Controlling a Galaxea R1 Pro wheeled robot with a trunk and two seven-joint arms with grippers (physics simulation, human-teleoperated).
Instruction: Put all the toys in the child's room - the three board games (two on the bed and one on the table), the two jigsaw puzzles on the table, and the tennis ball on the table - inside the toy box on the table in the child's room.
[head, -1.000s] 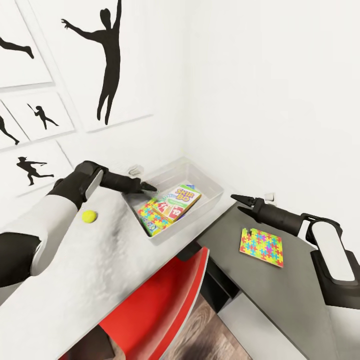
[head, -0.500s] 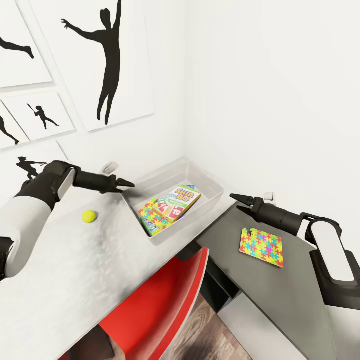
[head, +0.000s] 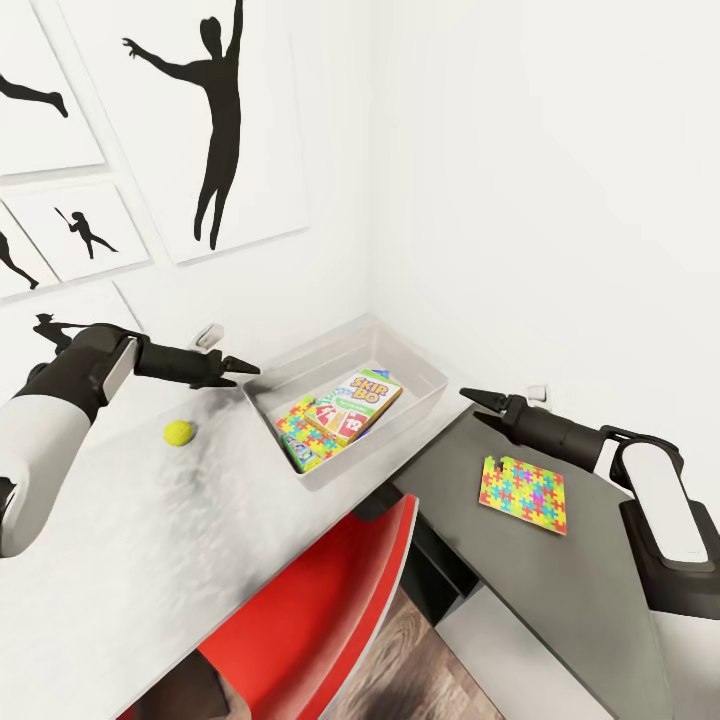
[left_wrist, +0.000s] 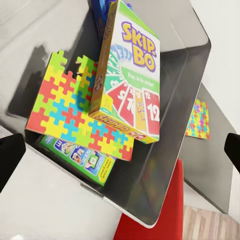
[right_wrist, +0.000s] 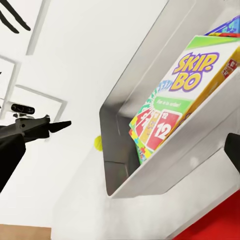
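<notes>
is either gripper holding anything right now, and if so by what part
Nothing is held. The left gripper hangs empty beside the toy box, and the right gripper is open above the dark table section.

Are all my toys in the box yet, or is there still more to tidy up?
Not yet. The toy box already holds the Skip-Bo game, a jigsaw and two more games under them: a green one and a blue one. Neither pincer holds anything: the left pincer hangs near the box, the right pincer over the table. Still left: the tennis ball and the second jigsaw.
</notes>
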